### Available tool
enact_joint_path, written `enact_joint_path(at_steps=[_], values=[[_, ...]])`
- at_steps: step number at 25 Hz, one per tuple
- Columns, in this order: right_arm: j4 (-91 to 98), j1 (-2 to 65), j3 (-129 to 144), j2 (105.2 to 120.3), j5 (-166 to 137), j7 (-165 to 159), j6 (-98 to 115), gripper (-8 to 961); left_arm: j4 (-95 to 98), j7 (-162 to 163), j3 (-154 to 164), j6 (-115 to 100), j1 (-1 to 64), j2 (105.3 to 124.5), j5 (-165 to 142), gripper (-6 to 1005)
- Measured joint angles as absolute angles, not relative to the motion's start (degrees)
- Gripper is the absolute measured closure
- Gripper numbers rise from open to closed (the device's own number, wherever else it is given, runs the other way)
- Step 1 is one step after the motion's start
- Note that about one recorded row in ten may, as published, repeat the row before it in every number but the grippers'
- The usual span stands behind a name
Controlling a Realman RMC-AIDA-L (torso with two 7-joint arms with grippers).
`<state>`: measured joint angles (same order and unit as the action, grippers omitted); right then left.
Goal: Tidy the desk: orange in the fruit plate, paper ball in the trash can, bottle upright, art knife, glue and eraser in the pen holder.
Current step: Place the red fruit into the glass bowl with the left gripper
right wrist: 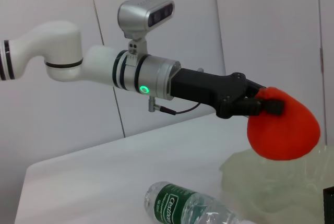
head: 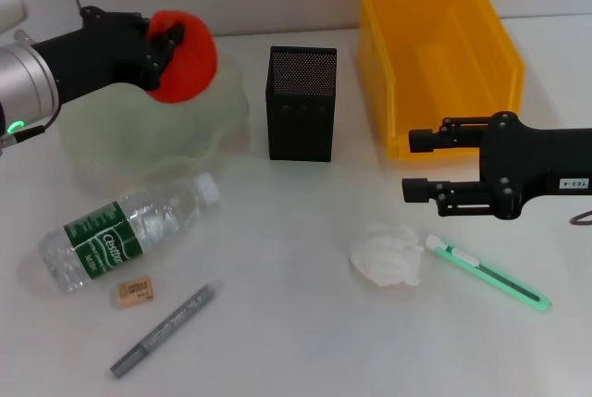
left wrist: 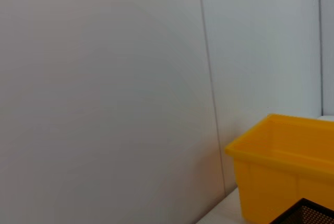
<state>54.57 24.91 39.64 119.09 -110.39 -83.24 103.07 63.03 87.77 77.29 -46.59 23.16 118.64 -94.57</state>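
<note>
Orange is seen in the head view clamped between the closed fingers of the left gripper and held above the far rim of the pale green fruit plate, not yet set down. Relative to that plate: the lying bottle, eraser and glue stick are placed on its near side, the pen holder just to its right, the yellow trash can further right. The right gripper is held wide open and empty, well right of the plate, above the paper ball and art knife. In the left wrist view only wall, trash can and a corner of the pen holder are shown. In the right wrist view the orange is confirmed gripped at its side, just over the plate. Judgement: the fruit should be brought over the plate's centre, lowered to contact, and only then released, so rolling off is avoided.
</note>
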Motion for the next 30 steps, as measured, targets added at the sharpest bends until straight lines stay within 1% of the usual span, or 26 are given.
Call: enact_joint_path(at_steps=[2, 6, 8, 11, 19, 30], values=[[54.6, 24.8, 39.6, 119.10, -110.4, -83.2, 103.1, 283, 59.4, 87.7, 74.8, -46.6, 25.0, 118.55, -94.0, 913], [54.6, 24.7, 39.6, 119.14, -110.3, -83.2, 103.1, 283, 56.5, 86.9, 72.9, -46.5, 26.5, 118.52, -93.9, 911], [54.6, 24.7, 39.6, 119.16, -110.3, -83.2, 103.2, 283, 55.0, 86.1, 72.0, -46.5, 27.2, 118.51, -93.9, 883], [54.6, 24.7, 39.6, 119.17, -110.3, -83.2, 103.2, 283, 53.0, 84.6, 70.6, -46.3, 28.0, 118.54, -93.9, 882], [54.5, 24.6, 39.6, 119.18, -110.3, -83.3, 103.3, 283, 51.2, 83.4, 70.1, -44.3, 28.1, 118.57, -93.8, 881], [54.8, 24.6, 39.6, 119.18, -110.3, -83.5, 103.3, 282, 50.1, 83.2, 70.1, -44.4, 27.8, 118.55, -93.1, 832]])
